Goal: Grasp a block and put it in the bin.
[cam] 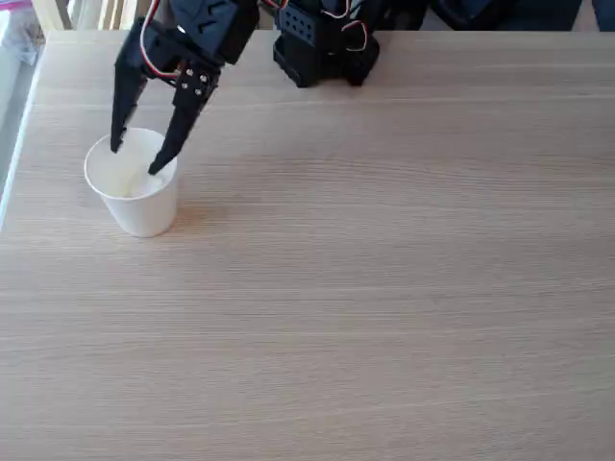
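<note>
The black two-finger gripper reaches into the white paper cup on the wooden desk, fingers part open, nothing visibly held. The block cannot be made out. The cup looks light, tippable and crushable; avoid rim contact.

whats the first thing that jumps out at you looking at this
The black gripper grabs the eye first: it reaches with its jaws part open into the mouth of the white paper cup, near the left edge of the fixed view. The cup stands upright on the pale wooden table. The arm's black base sits at the table's far edge, top centre; whether the block is inside the cup cannot be told.
</note>
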